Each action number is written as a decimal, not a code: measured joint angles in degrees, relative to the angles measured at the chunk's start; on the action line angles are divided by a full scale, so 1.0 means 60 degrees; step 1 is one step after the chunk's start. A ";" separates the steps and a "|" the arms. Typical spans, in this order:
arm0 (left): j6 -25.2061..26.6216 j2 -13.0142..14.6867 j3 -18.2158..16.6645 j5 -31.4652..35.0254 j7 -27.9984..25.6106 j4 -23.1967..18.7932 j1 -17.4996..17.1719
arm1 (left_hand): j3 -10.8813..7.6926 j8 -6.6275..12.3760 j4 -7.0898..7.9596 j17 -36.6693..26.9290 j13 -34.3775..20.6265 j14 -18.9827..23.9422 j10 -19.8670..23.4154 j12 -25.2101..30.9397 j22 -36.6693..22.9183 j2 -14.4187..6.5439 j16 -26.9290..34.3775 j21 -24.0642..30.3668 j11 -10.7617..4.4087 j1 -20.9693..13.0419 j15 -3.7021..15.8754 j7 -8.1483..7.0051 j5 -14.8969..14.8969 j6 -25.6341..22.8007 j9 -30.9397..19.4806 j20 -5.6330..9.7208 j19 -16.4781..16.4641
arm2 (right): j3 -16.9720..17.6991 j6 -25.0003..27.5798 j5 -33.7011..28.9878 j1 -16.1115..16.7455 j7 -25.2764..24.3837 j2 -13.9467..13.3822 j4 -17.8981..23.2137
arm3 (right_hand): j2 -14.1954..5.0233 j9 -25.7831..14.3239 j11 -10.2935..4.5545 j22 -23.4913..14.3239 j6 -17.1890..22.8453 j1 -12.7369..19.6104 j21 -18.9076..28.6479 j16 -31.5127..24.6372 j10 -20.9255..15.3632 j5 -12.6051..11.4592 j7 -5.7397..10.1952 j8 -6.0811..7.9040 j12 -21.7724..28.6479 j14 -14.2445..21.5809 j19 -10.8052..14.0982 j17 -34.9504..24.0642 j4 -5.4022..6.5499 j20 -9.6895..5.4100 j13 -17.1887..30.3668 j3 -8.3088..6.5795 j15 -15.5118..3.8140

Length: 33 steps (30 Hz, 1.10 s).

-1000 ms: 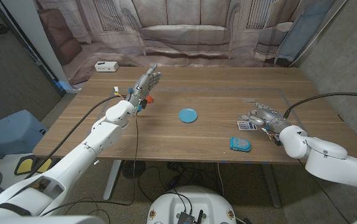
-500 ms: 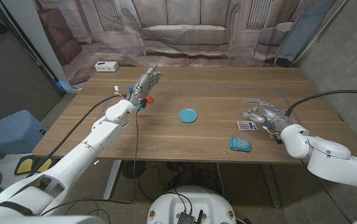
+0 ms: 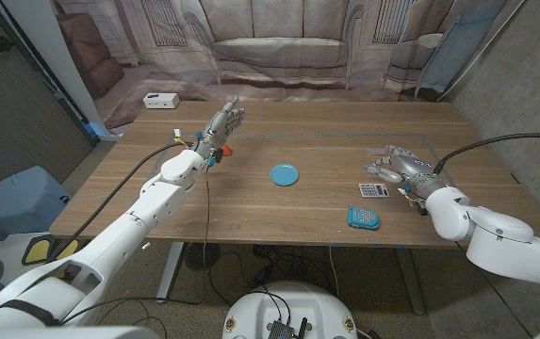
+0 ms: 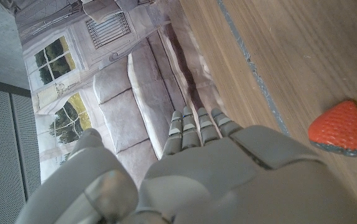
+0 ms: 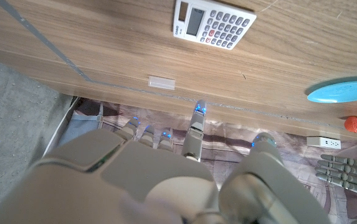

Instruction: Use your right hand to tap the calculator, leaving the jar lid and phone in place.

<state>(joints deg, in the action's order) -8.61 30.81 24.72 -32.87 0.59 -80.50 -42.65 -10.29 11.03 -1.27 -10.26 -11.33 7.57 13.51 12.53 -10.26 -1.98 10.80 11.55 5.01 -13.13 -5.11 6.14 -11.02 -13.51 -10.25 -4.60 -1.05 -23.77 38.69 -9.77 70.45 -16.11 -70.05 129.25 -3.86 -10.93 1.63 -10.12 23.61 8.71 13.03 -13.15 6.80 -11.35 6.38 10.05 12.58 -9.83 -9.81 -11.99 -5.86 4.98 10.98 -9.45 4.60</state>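
My right hand point(image 3: 397, 166) hung over the tabletop point(image 3: 326, 212) just behind the calculator point(image 3: 373, 190), fingers spread a little and holding nothing; whether any fingertip touched the wood I could not tell. The calculator lay flat near the right front of the tabletop, apart from my fingers point(image 5: 195, 121), its display and rows of grey keys with a few red ones facing up in the right wrist view point(image 5: 213, 23). A brand mark sat beside the display, too small to read. Just in front of it, toward the front edge, lay the phone point(image 3: 363, 218), blue, flat on the wood. The lid point(image 3: 285, 174), a blue disc, rested near the middle of the tabletop, well apart from both.

My left hand point(image 3: 223, 125) was raised over the left rear part of the tabletop, fingers straight and close together, gripping nothing. A small red strawberry-like piece point(image 4: 342, 127) lay on the wood beside it. A white power strip point(image 3: 160, 100) sat at the far left corner, its lettering unreadable. A small clear tab point(image 5: 161, 81) lay on the wood near a taped line.
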 measured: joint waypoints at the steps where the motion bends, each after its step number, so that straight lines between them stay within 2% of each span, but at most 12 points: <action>1: -0.0005 -0.0007 0.0005 -0.0004 0.0029 0.0024 0.0011 | 0.0000 0.0000 0.0000 0.0000 0.0000 0.0000 0.0000 0.0000 0.0000 0.0000 0.0000 0.0000 0.0000 0.0000 0.0000 -0.0003 0.0000 -0.0003 0.0000 0.0000 0.0000 | 0.0069 -0.0053 0.0000 0.0078 -0.0050 0.0035 -0.0016 | -0.0002 0.0000 0.0002 0.0000 -0.0229 0.0002 0.0000 0.0000 -0.0069 0.0000 0.0029 -0.0056 0.0000 0.0000 -0.0003 0.0021 -0.0042 0.0026 -0.0006 0.0001 0.0000; 5: -0.0014 -0.0031 0.0019 -0.0007 0.0051 0.0095 0.0049 | 0.0000 0.0000 0.0000 0.0000 0.0000 0.0000 0.0000 0.0000 0.0000 0.0000 0.0000 0.0000 0.0000 0.0000 0.0000 -0.0053 0.0000 -0.0054 0.0000 -0.0047 0.0047 | 0.0172 -0.0290 0.0044 0.0188 -0.0287 0.0082 -0.0058 | 0.0012 0.0000 0.0115 0.0000 -0.1520 0.0087 0.0000 -0.0036 -0.0280 0.0050 -0.0058 -0.0129 0.0000 0.0000 -0.0002 0.0047 -0.0116 0.0026 -0.0010 -0.0013 0.0000; 8: -0.0026 -0.0050 0.0026 -0.0016 0.0098 0.0150 0.0078 | 0.0001 0.0000 0.0000 0.0000 0.0000 0.0000 0.0000 0.0000 0.0000 0.0000 0.0000 0.0000 0.0000 0.0000 0.0000 -0.0053 0.0000 -0.0054 0.0000 -0.0048 0.0048 | 0.0350 -0.0415 0.0093 0.0365 -0.0440 0.0187 -0.0117 | 0.0015 0.0043 0.0210 -0.0001 -0.2720 0.0084 0.0000 -0.0036 -0.0406 0.0057 -0.0306 -0.0130 0.0000 0.0000 0.0087 0.0035 -0.0137 0.0040 -0.0010 0.0008 0.0000; 11: -0.0026 -0.0063 0.0029 -0.0016 0.0098 0.0194 0.0096 | 0.0001 0.0000 0.0000 0.0000 0.0000 0.0000 0.0000 0.0000 0.0000 0.0000 0.0000 0.0000 0.0000 0.0000 0.0000 -0.0056 0.0000 -0.0056 0.0000 -0.0109 0.0005 | 0.0350 -0.0422 0.0118 0.0365 -0.0492 0.0187 -0.0117 | 0.0158 0.0047 0.0247 -0.0001 -0.3799 -0.0059 -0.0065 -0.0030 -0.0430 0.0056 -0.0658 -0.0130 -0.0109 0.0000 0.0121 0.0018 -0.0054 0.0006 -0.0010 0.0095 0.0000; 14: -0.0038 -0.0075 0.0034 -0.0025 0.0123 0.0224 0.0114 | 0.0000 0.0000 0.0000 0.0000 0.0000 0.0000 0.0000 0.0000 0.0000 0.0000 0.0000 0.0000 0.0000 0.0000 0.0000 -0.0104 0.0000 -0.0105 0.0000 -0.0109 0.0005 | 0.0463 -0.0400 0.0140 0.0441 -0.0497 0.0301 -0.0131 | 0.0252 0.0047 0.0381 -0.0001 -0.4346 -0.0156 -0.0122 0.0041 -0.0213 0.0056 -0.0822 -0.0130 -0.0227 0.0000 0.0119 0.0009 -0.0010 0.0004 -0.0009 0.0150 0.0000; 18: -0.0040 -0.0084 0.0038 -0.0032 0.0137 0.0256 0.0122 | 0.0000 0.0000 0.0000 0.0000 0.0000 0.0000 0.0000 0.0000 0.0000 0.0001 0.0000 0.0000 0.0000 0.0000 0.0000 -0.0105 0.0000 -0.0105 0.0000 -0.0109 0.0005 | 0.0478 -0.0304 0.0154 0.0442 -0.0479 0.0341 -0.0131 | 0.0214 0.0047 0.0360 -0.0001 -0.4505 -0.0270 -0.0143 0.0077 -0.0003 0.0056 -0.0893 -0.0061 -0.0264 0.0000 0.0065 -0.0026 0.0030 -0.0092 -0.0009 0.0190 0.0000; 20: -0.0041 -0.0088 0.0039 -0.0034 0.0140 0.0260 0.0125 | 0.0000 0.0000 0.0000 0.0000 0.0000 0.0000 0.0000 0.0000 0.0000 0.0000 0.0000 0.0000 0.0000 -0.0001 0.0000 -0.0104 0.0000 -0.0105 0.0000 -0.0109 0.0005 | 0.0480 -0.0267 0.0161 0.0438 -0.0458 0.0358 -0.0127 | 0.0213 0.0047 0.0364 -0.0001 -0.4462 -0.0268 -0.0138 0.0077 -0.0006 0.0056 -0.0936 0.0059 -0.0264 -0.0002 0.0324 -0.0015 0.0030 -0.0441 -0.0009 0.0190 -0.0118; 22: -0.0041 -0.0090 0.0039 -0.0034 0.0140 0.0267 0.0126 | -0.0004 0.0000 -0.0004 0.0000 0.0000 0.0000 0.0000 0.0000 0.0000 0.0001 0.0000 0.0000 0.0000 -0.0001 0.0000 -0.0122 0.0000 -0.0122 0.0000 -0.0109 0.0005 | 0.0480 -0.0258 0.0177 0.0438 -0.0459 0.0358 -0.0127 | 0.0213 0.0046 0.0510 0.0013 -0.4247 -0.0268 -0.0023 0.0063 -0.0153 0.0056 -0.1068 0.0162 -0.0201 -0.0001 0.0710 0.0020 0.0014 -0.0818 -0.0009 0.0206 -0.0317; 24: -0.0041 -0.0094 0.0040 -0.0034 0.0140 0.0270 0.0125 | -0.0034 0.0000 -0.0034 0.0000 0.0000 0.0000 0.0000 0.0000 0.0000 0.0001 0.0000 0.0000 0.0000 -0.0001 0.0000 -0.0122 0.0000 -0.0123 0.0000 -0.0109 0.0006 | 0.0480 -0.0287 0.0197 0.0438 -0.0513 0.0358 -0.0127 | 0.0213 0.0046 0.0601 0.0043 -0.4074 -0.0268 0.0055 0.0031 -0.0254 0.0056 -0.1100 0.0203 -0.0141 -0.0008 0.1106 0.0046 0.0002 -0.0964 -0.0009 0.0218 -0.0419; 27: -0.0041 -0.0097 0.0039 -0.0034 0.0140 0.0271 0.0125 | -0.0043 0.0000 -0.0043 0.0000 0.0000 0.0000 0.0000 0.0000 0.0000 0.0001 0.0000 0.0000 0.0000 -0.0001 0.0000 -0.0122 0.0000 -0.0122 0.0000 -0.0108 0.0005 | 0.0480 -0.0436 0.0251 0.0438 -0.0655 0.0358 -0.0127 | 0.0212 0.0046 0.0581 0.0044 -0.3875 -0.0268 0.0089 0.0031 -0.0438 0.0056 -0.1206 0.0215 -0.0112 -0.0019 0.1421 0.0091 0.0002 -0.1056 -0.0054 0.0217 -0.0431; 28: -0.0070 -0.0097 0.0038 -0.0038 0.0139 0.0272 0.0125 | -0.0043 0.0000 -0.0043 0.0000 0.0000 0.0000 0.0000 0.0000 0.0000 0.0001 0.0000 0.0000 0.0000 -0.0001 0.0000 -0.0122 0.0000 -0.0122 0.0000 -0.0108 0.0005 | 0.0660 -0.0517 0.0271 0.0552 -0.0719 0.0593 -0.0163 | 0.0213 0.0046 0.0582 0.0043 -0.3831 -0.0268 0.0089 0.0031 -0.0437 0.0055 -0.1250 0.0268 -0.0112 -0.0019 0.1454 0.0092 -0.0004 -0.1089 -0.0054 0.0212 -0.0431; 33: -0.0111 -0.0106 0.0028 -0.0044 0.0130 0.0285 0.0109 | -0.0043 0.0000 -0.0043 0.0000 0.0000 0.0000 0.0000 0.0000 0.0000 0.0001 0.0000 0.0000 0.0000 -0.0001 0.0000 -0.0121 0.0000 -0.0122 0.0000 -0.0108 0.0006 | 0.0851 -0.0830 0.0345 0.0683 -0.0920 0.0798 -0.0288 | 0.0213 0.0045 0.0599 0.0043 -0.3769 -0.0267 0.0088 0.0031 -0.0524 0.0055 -0.1318 0.0271 -0.0112 -0.0019 0.1571 0.0091 -0.0066 -0.1101 -0.0054 0.0227 -0.0430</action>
<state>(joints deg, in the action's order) -9.28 30.18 24.89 -33.13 1.38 -78.79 -42.00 -10.54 11.03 -1.52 -10.26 -11.33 7.57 13.52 12.53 -10.26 -1.97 10.80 11.55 5.01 -13.13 -5.11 5.41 -11.02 -14.24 -10.25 -5.25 -1.01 -18.66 33.70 -7.70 74.55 -21.63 -65.27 127.52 -2.58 -10.66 5.22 -9.86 1.00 7.10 13.56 -12.96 3.66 -11.02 -1.53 11.67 11.92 -9.94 -0.39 -11.44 -6.25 -1.62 10.65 -8.09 2.02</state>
